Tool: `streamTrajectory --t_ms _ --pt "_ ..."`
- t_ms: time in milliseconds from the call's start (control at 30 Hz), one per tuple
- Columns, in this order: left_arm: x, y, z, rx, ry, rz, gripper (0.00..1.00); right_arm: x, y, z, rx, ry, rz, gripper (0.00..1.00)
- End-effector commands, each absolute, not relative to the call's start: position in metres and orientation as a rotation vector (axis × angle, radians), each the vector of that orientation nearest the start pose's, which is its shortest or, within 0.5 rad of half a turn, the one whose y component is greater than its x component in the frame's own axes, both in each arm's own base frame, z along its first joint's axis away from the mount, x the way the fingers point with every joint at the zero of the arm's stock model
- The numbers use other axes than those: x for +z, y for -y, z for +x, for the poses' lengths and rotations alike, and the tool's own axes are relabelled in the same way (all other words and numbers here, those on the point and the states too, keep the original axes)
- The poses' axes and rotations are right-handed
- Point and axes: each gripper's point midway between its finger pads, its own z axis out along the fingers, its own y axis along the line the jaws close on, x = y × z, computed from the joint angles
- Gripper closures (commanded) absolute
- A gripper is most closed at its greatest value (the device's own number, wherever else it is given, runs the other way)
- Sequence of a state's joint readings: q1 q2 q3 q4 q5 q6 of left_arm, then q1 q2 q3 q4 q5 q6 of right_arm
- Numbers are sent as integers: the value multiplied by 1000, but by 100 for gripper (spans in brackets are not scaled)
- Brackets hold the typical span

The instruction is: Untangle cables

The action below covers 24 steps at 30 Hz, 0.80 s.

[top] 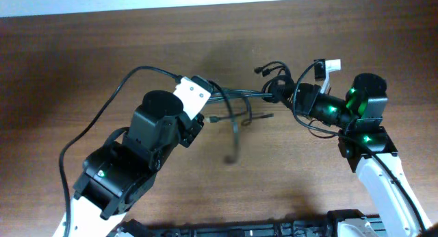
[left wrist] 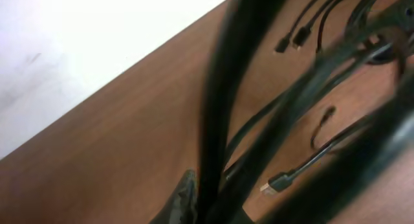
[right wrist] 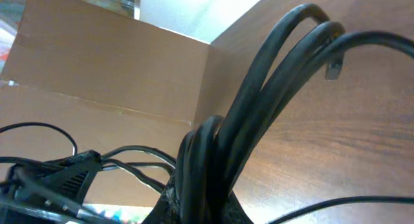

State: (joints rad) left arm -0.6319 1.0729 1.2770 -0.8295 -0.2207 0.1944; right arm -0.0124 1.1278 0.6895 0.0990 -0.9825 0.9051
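Spanning the gap above the desk (top: 102,45) between left pincer (top: 209,93) and right pincer (top: 286,95), both clamped shut on strands, the cables (top: 239,96) look light, limp and slick, so regrip near a dangling plug end (top: 215,118), not mid-bundle.

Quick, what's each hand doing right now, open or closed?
Left hand: closed on the cables.
Right hand: closed on the same cables.

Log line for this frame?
left gripper: shut on thin black cables | right gripper: shut on same bundle | cables: stretched between both, loose ends hanging over brown wooden table
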Motion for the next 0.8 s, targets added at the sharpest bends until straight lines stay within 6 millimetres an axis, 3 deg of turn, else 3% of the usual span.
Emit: streamTrajectory --t_ms 0,33,67,200,300,367,400,467,767 --pt "331 116 282 205 -2016 673 66 250 -101 343 1335 -1952 306 96" --pt "329 115 281 220 -2016 697 39 252 -101 343 1333 -1944 299 96" --pt "329 115 281 220 -2017 697 1 252 -101 344 1329 -1940 300 96" --pt "322 92 278 358 -2065 667 1 251 -98 347 1296 -1934 300 96" --pt "326 91 280 306 -2075 538 1 252 -98 347 1294 -1931 297 96" --pt "330 112 281 104 -2073 459 1 252 -99 345 1292 -1932 263 96" --pt "332 135 278 -41 -2055 525 1 253 -101 344 1303 -1934 254 96" --pt "333 161 270 -206 -2037 610 1 254 -104 341 1329 -1939 231 96" --pt "330 166 269 -233 -2044 629 1 254 -107 339 1344 -1943 219 95"
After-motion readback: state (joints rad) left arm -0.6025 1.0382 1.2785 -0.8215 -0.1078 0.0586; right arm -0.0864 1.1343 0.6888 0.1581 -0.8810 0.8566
